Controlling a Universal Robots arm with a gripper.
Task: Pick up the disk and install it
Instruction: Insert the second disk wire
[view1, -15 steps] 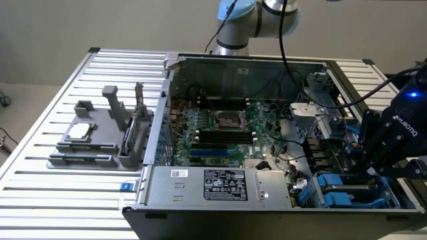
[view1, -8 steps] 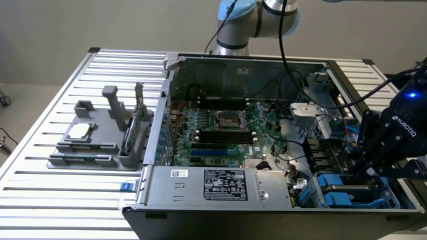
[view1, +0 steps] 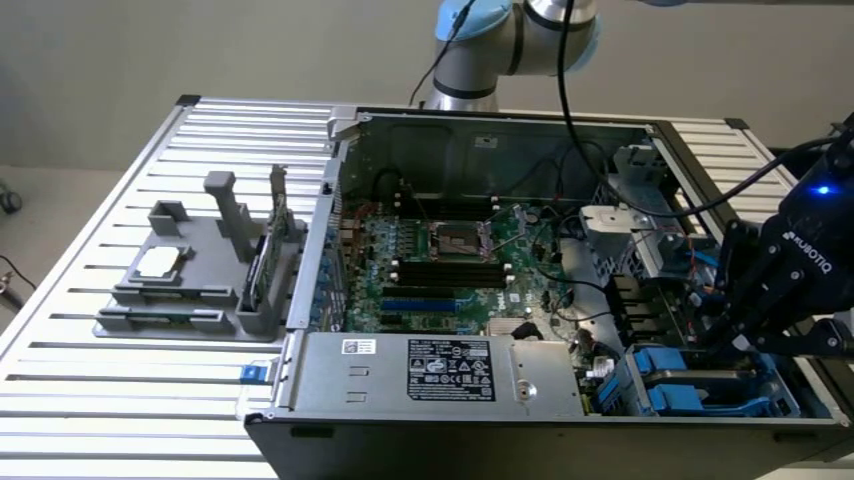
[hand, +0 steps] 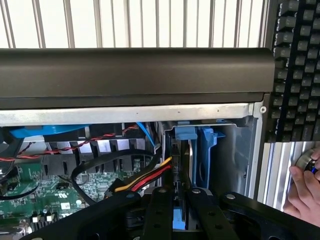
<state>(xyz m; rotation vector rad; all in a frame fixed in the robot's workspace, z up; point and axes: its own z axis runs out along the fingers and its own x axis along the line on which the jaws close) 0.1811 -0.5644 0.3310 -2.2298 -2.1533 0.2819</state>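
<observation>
The gripper (hand: 181, 212) is down inside the open computer case (view1: 454, 130), at the exterior view's right end, and its black fingers (hand: 159, 215) are pinched close together on the disk (hand: 192, 165) — the blue carrier bracket shows right between them in the wrist view. The disk stands on edge in the drive bay at the corner of the case, blue plastic against the grey metal wall. Just beside it, red, yellow and black cables (hand: 145, 179) snake toward the motherboard (view1: 447, 265). In the exterior view, more blue carriers (view1: 681, 385) sit below the black wrist. Outside the case wall, a keyboard (hand: 295, 70), and a person's hand (hand: 302, 190) rests nearby.
</observation>
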